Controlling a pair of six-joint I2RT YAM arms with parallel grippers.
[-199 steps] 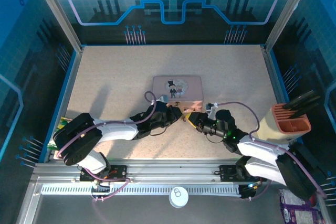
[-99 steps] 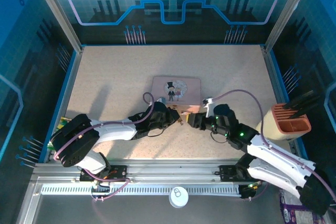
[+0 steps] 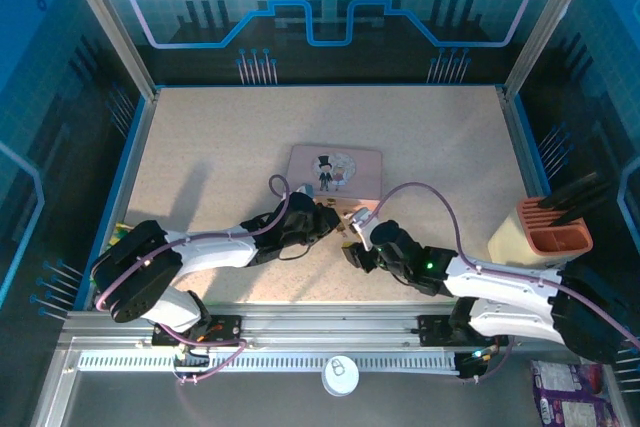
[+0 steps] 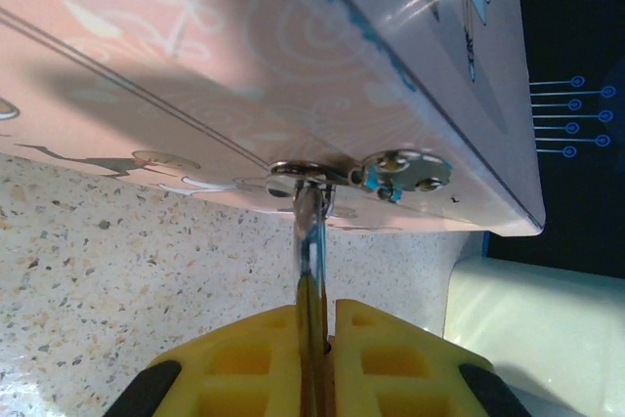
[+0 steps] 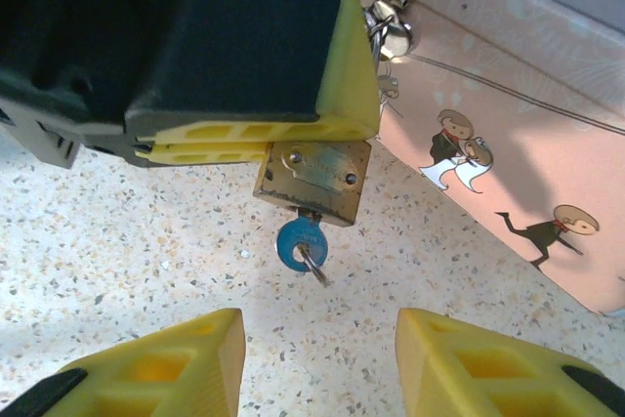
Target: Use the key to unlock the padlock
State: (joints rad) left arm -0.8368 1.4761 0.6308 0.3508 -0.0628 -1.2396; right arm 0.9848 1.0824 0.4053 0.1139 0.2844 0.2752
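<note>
The left gripper (image 4: pixel 314 317) had its yellow pads pressed together on the thin silver shackle (image 4: pixel 309 241) of the padlock (image 5: pixel 314 181), the loop running up through the clasp (image 4: pixel 391 171) on the pink tin (image 3: pixel 336 167). The brass body hung just beside those fingers, close against the tin's near side, with the blue-headed key (image 5: pixel 299 242) stuck in its underside. The right gripper (image 5: pixel 317 331) had its jaws spread wide and empty, just short of the key and touching nothing, over the speckled table (image 3: pixel 220 147).

White arm links (image 3: pixel 215 248), black joints (image 3: pixel 138 269), purple cables (image 3: pixel 420 186), yellow tool pads (image 5: pixel 156 376)
</note>
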